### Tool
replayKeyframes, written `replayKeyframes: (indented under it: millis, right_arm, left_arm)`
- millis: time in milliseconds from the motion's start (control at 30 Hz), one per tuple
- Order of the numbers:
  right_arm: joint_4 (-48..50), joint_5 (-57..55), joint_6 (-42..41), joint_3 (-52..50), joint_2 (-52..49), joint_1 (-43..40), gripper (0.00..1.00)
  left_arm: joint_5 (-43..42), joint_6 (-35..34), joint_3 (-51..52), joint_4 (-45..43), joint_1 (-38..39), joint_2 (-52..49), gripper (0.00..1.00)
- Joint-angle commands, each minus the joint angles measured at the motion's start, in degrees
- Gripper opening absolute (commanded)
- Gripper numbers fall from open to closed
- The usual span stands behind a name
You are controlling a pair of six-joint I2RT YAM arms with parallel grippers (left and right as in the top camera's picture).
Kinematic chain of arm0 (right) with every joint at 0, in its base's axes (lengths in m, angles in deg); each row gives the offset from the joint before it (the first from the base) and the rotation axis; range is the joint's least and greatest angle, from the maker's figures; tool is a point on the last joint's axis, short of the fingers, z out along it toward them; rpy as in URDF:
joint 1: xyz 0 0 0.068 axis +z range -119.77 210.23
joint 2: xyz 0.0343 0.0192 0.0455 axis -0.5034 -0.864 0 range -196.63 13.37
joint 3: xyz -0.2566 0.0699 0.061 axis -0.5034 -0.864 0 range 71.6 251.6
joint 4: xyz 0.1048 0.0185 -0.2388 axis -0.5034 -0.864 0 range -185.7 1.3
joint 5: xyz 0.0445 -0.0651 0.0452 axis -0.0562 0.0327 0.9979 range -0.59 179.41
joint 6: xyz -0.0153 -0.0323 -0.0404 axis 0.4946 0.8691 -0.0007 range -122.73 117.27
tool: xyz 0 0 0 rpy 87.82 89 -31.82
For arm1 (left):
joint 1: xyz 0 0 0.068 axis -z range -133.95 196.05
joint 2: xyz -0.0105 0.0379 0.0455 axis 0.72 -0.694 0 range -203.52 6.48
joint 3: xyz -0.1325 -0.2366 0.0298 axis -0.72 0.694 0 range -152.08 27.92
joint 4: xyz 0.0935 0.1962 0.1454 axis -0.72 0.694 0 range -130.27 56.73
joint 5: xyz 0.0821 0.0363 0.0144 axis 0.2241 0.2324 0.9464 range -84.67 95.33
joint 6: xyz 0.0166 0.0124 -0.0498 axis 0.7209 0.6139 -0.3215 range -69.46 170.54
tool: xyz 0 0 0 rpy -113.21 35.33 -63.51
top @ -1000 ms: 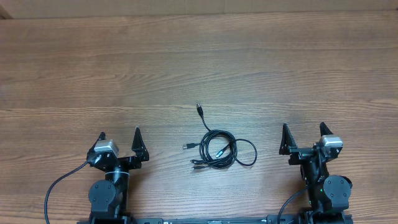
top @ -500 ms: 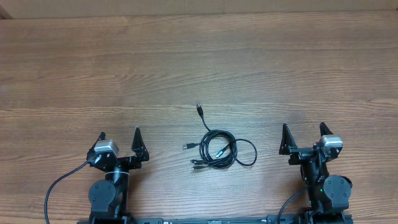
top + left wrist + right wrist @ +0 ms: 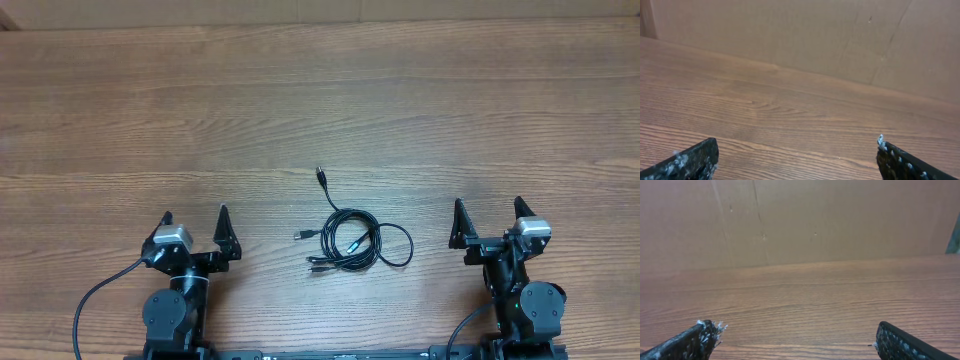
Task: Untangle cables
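Note:
The cables lie as a small tangle of thin black cords on the wooden table, near the front centre in the overhead view. One plug end reaches up toward the middle at the tangle's top left, and short plug ends stick out on its left. My left gripper is open and empty, well left of the tangle. My right gripper is open and empty, to the right of the tangle. Neither wrist view shows the cables; the left gripper and right gripper frame only bare wood.
A brown cardboard wall stands along the table's far edge, also in the right wrist view. The thicker black arm cable curves at the front left beside the left arm's base.
The left gripper has shifted very slightly. The cables and the right arm have not moved.

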Motion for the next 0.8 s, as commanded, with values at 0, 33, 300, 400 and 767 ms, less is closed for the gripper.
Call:
replayKeyframes:
  millis: [0,33,300,400,767]
  right_arm:
    - [0.3,0.3,0.1,-0.6,0.5,-0.1,1.0]
    - [0.3,0.3,0.1,-0.6,0.5,-0.1,1.0]
    - [0.3,0.3,0.1,-0.6,0.5,-0.1,1.0]
    - [0.3,0.3,0.1,-0.6,0.5,-0.1,1.0]
    - [0.3,0.3,0.1,-0.6,0.5,-0.1,1.0]
  left_arm:
    - [-1.0,0.9,-3.0,0.4,-0.4,0.6,1.0]
    - [-1.0,1.1,-3.6,0.9,-0.4,0.6,1.0]
    - [-1.0,3.2,-7.1,7.6,-0.4,0.6,1.0]
    - [-1.0,4.4,-7.2,7.9,-0.4,0.5,1.0]
    - [-0.8,4.7,-8.5,8.4,-0.4,-6.3,1.0]
